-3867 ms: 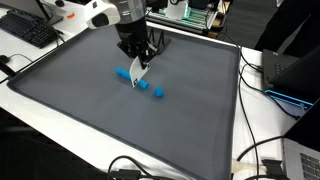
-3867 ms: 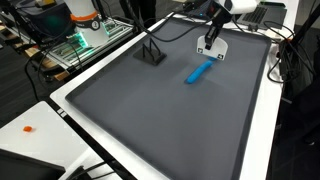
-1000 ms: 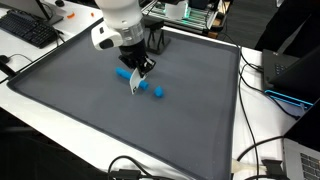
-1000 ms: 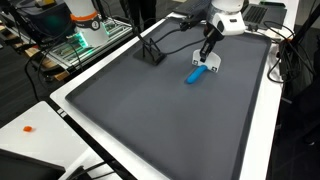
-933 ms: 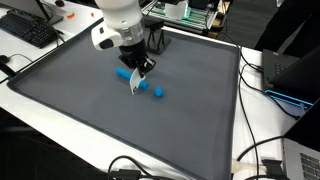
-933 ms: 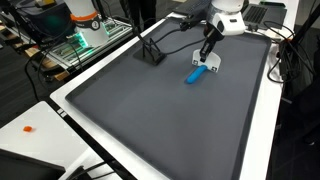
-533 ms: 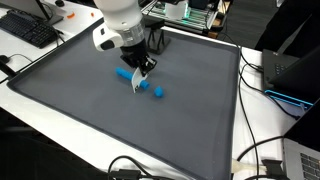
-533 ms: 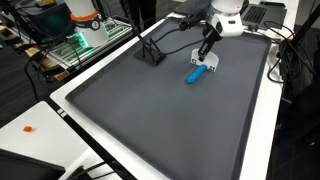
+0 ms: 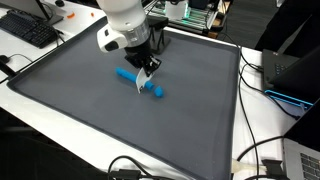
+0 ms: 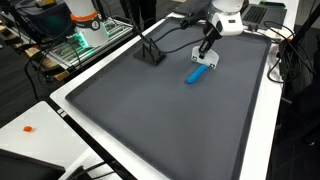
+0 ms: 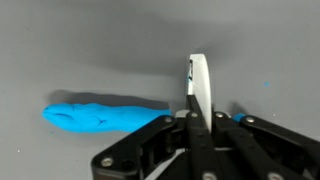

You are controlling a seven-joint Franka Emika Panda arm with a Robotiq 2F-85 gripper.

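Pincer [image 9: 147,71] slightly farther sideways, tightly closed around white strip [image 11: 198,82]

Wrist view: the black gripper [image 11: 197,120] is cut off by the bottom edge, so only its finger ends show. The white flat strip [image 11: 198,85] disappears between them, its lower end hidden. The blue elongated piece [image 11: 100,115] loses its right end behind the fingers, and its material looks like modelling clay. In an exterior view, the black keyboard [image 9: 30,30] runs off the left edge.

Arm [image 9: 125,18] bent low, hand [image 9: 146,70] pointing straight down, closed tight
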